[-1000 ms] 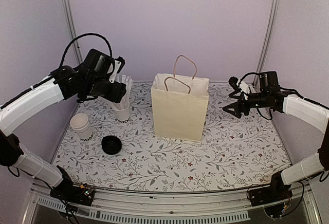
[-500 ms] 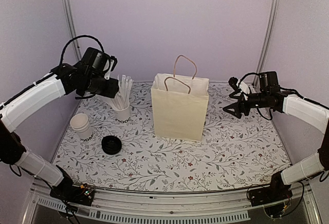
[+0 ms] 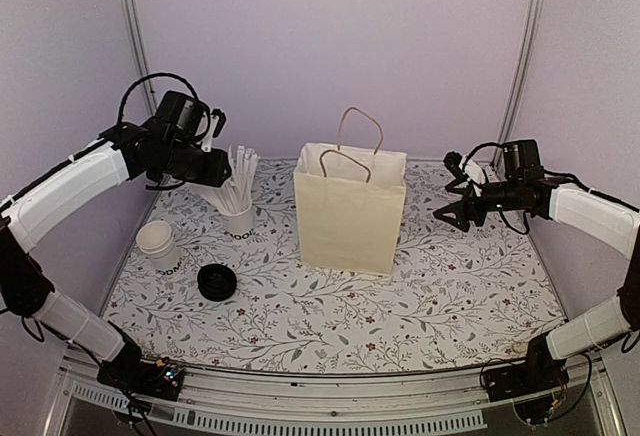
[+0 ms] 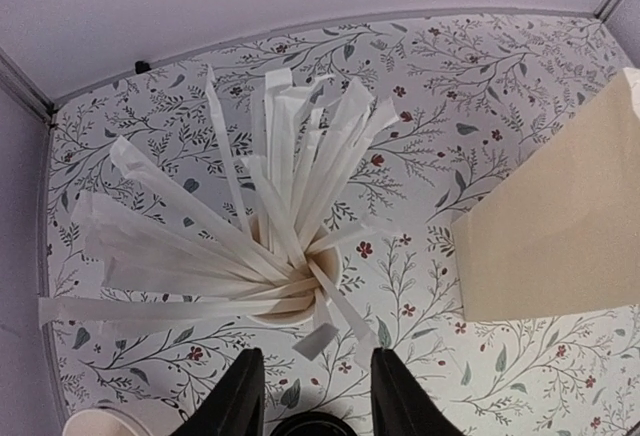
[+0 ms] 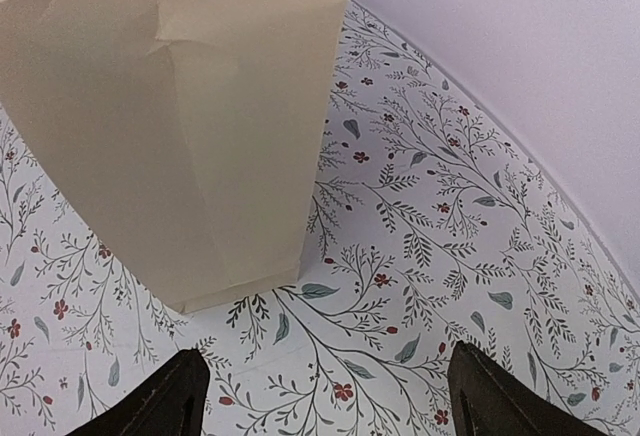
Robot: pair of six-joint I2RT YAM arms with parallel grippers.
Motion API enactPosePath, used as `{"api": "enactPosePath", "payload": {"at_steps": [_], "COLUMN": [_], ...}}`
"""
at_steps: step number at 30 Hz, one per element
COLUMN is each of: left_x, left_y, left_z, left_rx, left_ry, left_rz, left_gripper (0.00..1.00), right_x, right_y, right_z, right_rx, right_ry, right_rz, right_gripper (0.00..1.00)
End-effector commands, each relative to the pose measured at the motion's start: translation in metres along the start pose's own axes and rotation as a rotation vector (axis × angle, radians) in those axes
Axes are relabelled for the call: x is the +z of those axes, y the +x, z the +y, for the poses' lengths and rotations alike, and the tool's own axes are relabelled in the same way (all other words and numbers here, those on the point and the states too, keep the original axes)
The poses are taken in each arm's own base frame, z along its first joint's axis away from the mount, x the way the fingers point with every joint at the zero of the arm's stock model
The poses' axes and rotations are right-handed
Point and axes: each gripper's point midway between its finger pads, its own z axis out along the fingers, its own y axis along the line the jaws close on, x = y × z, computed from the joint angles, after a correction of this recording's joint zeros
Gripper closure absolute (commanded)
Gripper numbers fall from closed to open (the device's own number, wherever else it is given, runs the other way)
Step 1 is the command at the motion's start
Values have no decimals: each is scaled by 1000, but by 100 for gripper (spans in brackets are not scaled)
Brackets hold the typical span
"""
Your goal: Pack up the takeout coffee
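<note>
Top external: left gripper part-open near stick cup; right gripper wide, off bag; both empty.

Floral table: bag, cups, lid.

Stick cup close before left hand; paper bag mid-table.

Both arms are built of smooth white shells, the left arm and the right arm alike, linked by black joints. A thin black cable loops over the left arm's black wrist block. The left hand and the right hand have matte black, tapering fingers. The black bases carry small exposed wires.
</note>
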Motion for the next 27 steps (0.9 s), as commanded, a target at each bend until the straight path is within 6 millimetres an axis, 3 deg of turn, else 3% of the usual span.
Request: {"api": "enactPosePath", "payload": {"at_steps": [1,4,9,14,15,21,27], "left_x": [14,20,23,18,15,-23,-88], "left_y": [-3,-2,-2,-6,-7,-26,-67], "left_z": [5,6,8,8,10,18,31], "left_rx": [-2,-1,1,8,11,28,25], "left_ry": [1,-3,-4,-4,-8,-33,-65], "left_rz": [3,9,8,0,-1,-57,-202], "left_gripper": [61,63,74,100,100,100,100], "right_x": [1,1,1,2,2,2,4], "right_y": [5,5,6,7,6,7,9], "right_z": [1,1,1,1,1,1,1], "right_rx": [4,4,4,4,4,6,8], "right_ry": [-4,-5,-5,-7,-7,-8,-9], "right_rz": [14,14,15,18,18,20,26], "right_gripper": [14,14,14,14,14,14,14]}}
